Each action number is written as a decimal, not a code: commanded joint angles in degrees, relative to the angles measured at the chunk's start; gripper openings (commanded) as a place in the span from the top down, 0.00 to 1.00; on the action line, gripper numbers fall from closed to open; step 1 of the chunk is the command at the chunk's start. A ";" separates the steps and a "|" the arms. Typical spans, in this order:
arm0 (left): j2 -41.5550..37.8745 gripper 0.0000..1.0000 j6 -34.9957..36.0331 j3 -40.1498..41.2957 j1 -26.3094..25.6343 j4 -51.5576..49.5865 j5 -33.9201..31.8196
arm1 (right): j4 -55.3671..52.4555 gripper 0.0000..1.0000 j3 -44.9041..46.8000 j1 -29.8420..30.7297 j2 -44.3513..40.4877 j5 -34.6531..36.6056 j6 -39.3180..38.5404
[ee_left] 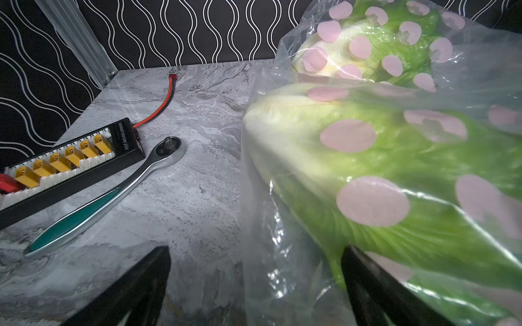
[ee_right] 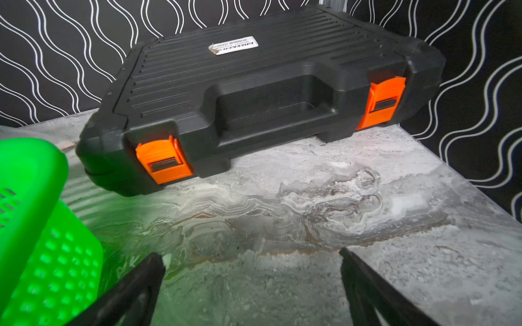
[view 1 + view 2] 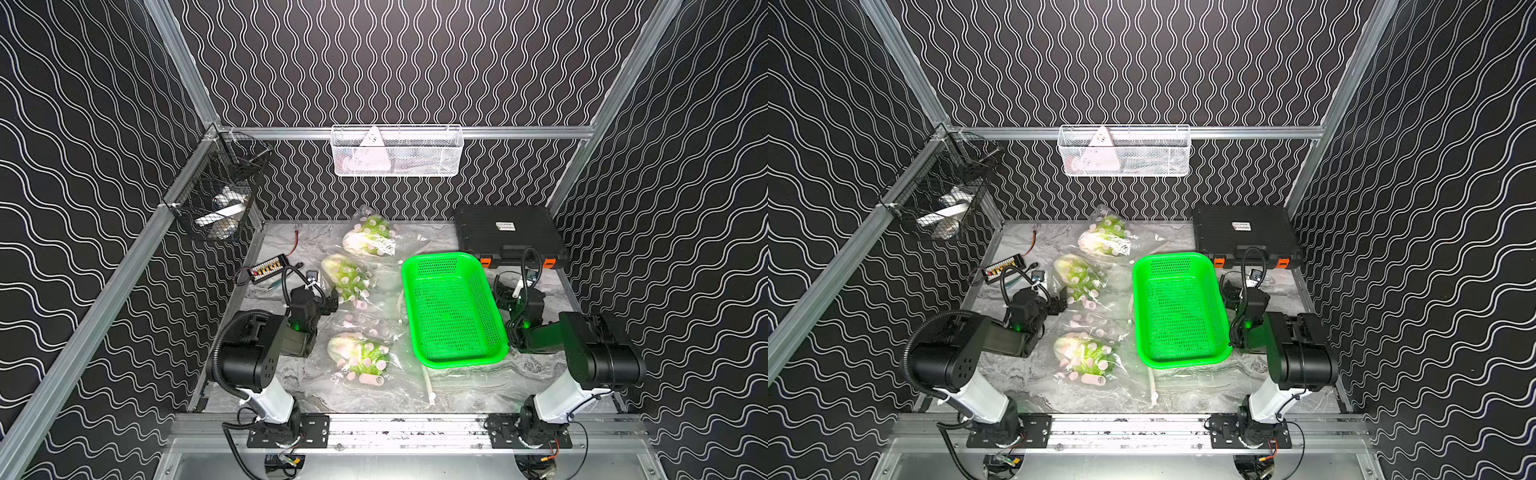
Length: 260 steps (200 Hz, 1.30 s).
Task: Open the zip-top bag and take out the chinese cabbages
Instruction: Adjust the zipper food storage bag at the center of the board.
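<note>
Three chinese cabbages lie in a row down the table's middle in both top views, wrapped in clear zip-top bag plastic [image 3: 399,374] printed with pink dots: a far one [image 3: 368,237], a middle one [image 3: 345,276] and a near one [image 3: 359,353]. A white zip strip [image 3: 428,384] shows at the near right. My left gripper [image 3: 334,299] stands open beside the middle cabbage [image 1: 367,158]; in the left wrist view the bag's edge [image 1: 282,254] lies between its fingers. My right gripper [image 2: 251,256] is open over bare table, right of the green basket.
A green perforated basket [image 3: 440,258] sits right of the bags, with a black tool case [image 2: 254,84] with orange latches behind it. A ratchet wrench [image 1: 107,197] and a connector board [image 1: 65,161] lie at the left. Wire baskets [image 3: 397,151] hang on the walls.
</note>
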<state>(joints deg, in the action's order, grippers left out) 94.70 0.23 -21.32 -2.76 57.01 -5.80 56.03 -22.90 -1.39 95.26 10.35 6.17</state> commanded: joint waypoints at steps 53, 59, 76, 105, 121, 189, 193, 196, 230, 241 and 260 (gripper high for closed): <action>0.05 0.01 0.72 -0.04 0.04 1.43 1.21 | 0.13 0.01 -0.04 0.07 0.04 -0.06 -0.46; 0.05 0.01 0.68 -0.12 0.04 1.43 1.15 | 0.13 0.00 -0.04 0.07 0.09 -0.06 -0.46; 0.05 0.01 0.65 -0.08 0.07 1.43 1.23 | 0.13 0.00 -0.04 0.07 0.00 -0.09 -0.63; 0.05 0.01 0.69 -0.08 0.12 1.43 1.14 | 0.14 0.00 -0.04 0.07 -0.05 -0.07 -0.64; 0.05 0.01 0.65 -0.04 0.13 1.43 1.15 | 0.13 0.00 -0.04 0.07 -0.06 -0.07 -0.61; 0.22 0.01 0.26 -0.43 0.83 0.99 2.43 | 0.13 0.00 -0.05 0.07 0.13 -0.34 -0.27; 0.23 0.01 0.26 -0.39 0.83 0.91 2.46 | -0.09 0.00 -0.09 0.07 0.19 -0.25 0.00; 0.23 0.01 0.25 -0.45 0.83 0.87 2.39 | -0.25 0.00 -0.29 -0.01 0.20 -0.48 0.24; -1.15 0.01 1.20 0.72 -0.14 2.13 1.40 | -0.26 0.00 -0.22 -0.11 0.13 -0.37 -0.01; -3.79 0.01 1.32 1.71 -0.92 2.01 -1.04 | -0.17 0.00 -0.06 -0.04 -0.14 0.06 -0.32; -6.95 0.01 -0.29 1.90 -1.10 -0.32 -5.40 | 0.38 0.00 0.10 0.16 -0.18 0.49 -0.42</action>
<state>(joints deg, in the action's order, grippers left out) 90.61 0.12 -19.73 -3.73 56.29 -5.34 55.44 -22.92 -1.48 95.29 10.00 6.24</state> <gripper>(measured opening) 0.994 0.995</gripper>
